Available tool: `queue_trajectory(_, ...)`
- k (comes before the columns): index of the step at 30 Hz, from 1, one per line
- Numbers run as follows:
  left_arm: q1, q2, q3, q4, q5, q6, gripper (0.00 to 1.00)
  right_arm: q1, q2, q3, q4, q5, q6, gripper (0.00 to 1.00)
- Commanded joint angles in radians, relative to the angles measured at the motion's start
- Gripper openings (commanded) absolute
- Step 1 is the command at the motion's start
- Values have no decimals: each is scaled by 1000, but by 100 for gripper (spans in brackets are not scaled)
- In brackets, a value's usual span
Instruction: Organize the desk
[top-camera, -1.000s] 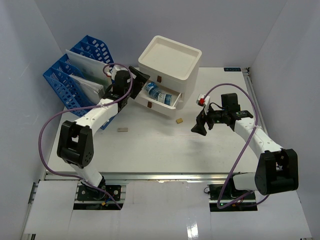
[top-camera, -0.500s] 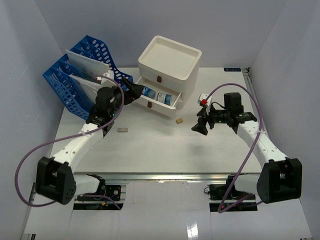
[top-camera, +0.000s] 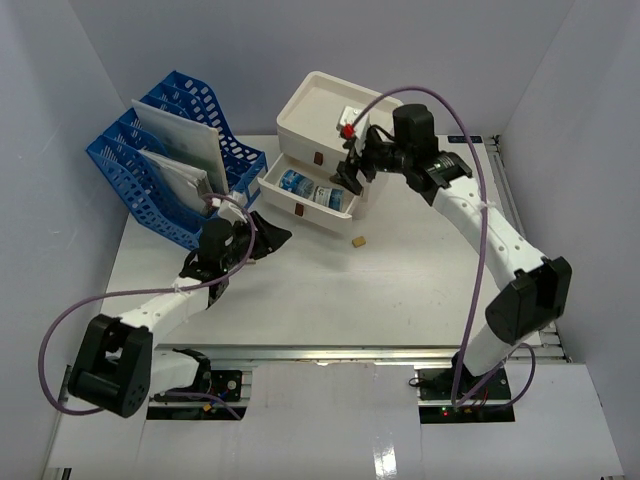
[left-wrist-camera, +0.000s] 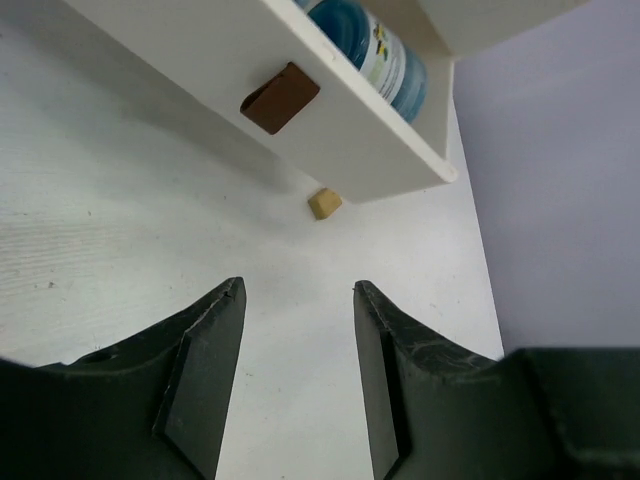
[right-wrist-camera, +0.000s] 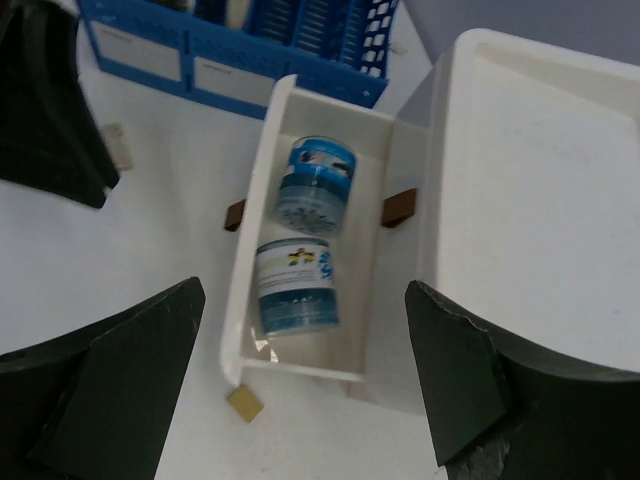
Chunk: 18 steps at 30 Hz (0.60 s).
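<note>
A: How does the left claw (top-camera: 268, 235) stand?

B: Its two fingers (left-wrist-camera: 205, 370) are set apart with nothing between them. The desk (top-camera: 400, 290) lies just under it. Ahead of its tips is a small tan block (left-wrist-camera: 324, 203), and beyond that the front of the pulled-out drawer (top-camera: 310, 195) with its brown handle (left-wrist-camera: 280, 97).

A: And the right claw (right-wrist-camera: 300, 370)?

B: Spread wide and empty. It hangs above the drawer, which shows straight below, between the fingers. Two blue-labelled jars (right-wrist-camera: 315, 185) lie end to end inside.

A: What else is near it?

B: The white drawer box (top-camera: 340, 120) is on one side of it, tray-like top in view. The blue file racks (top-camera: 160, 160) stand farther off, past the drawer. The left claw sits off the drawer's other side, on the desk.
</note>
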Motion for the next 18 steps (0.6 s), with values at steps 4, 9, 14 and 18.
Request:
queue_trajectory(4,6,213,123,117,80,22,56,2,214,245,-15,161,41,84)
queue_trajectory(9,4,344,216,146,74,27,55,1,297,257,-22,174,4,70)
queue_trajectory(14,6,441,312,176,54,30,54,0,331,270,-60,148,-35,39)
queue_trajectory(18,4,523,379,211,51,26,52,-1,357,302,-157,82,-70,31)
